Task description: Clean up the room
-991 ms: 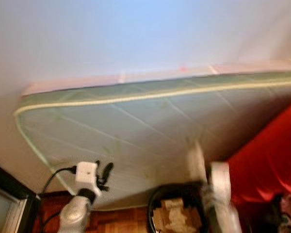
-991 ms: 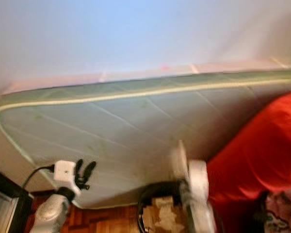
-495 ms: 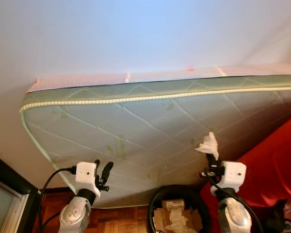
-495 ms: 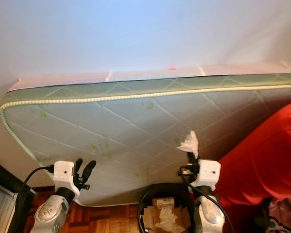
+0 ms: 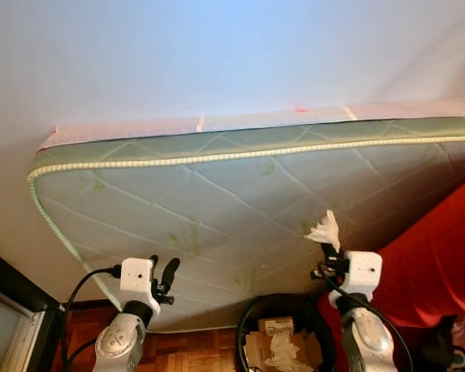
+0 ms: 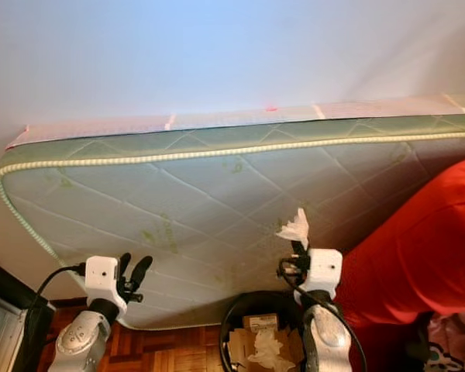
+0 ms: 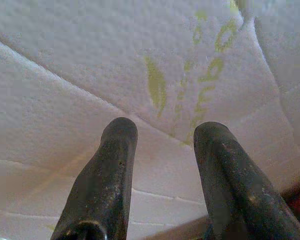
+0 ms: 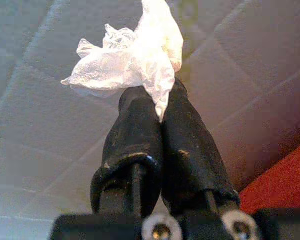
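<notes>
My right gripper (image 5: pixel 328 246) is raised in front of the mattress (image 5: pixel 217 201) and is shut on a crumpled white tissue (image 5: pixel 324 229), which sticks up from its fingertips (image 8: pixel 155 102). The tissue (image 8: pixel 132 60) shows clearly in the right wrist view. Just left of that arm stands a round black bin (image 5: pixel 252 325) holding cardboard and crumpled paper (image 5: pixel 280 349). My left gripper (image 5: pixel 163 273) is held up at the lower left with its fingers (image 7: pixel 115 165) open and nothing between them, facing the quilted mattress cover (image 7: pixel 90 70).
The pale green quilted mattress leans against a white wall (image 5: pixel 217 54). A red cloth (image 5: pixel 442 263) lies at the right. A dark cabinet edge (image 5: pixel 12 302) is at the lower left, above a wooden floor (image 5: pixel 186 353).
One second ago the view was blurred by camera motion. Since half a second ago my right gripper has shifted slightly up and left with the tissue; the left arm has held still.
</notes>
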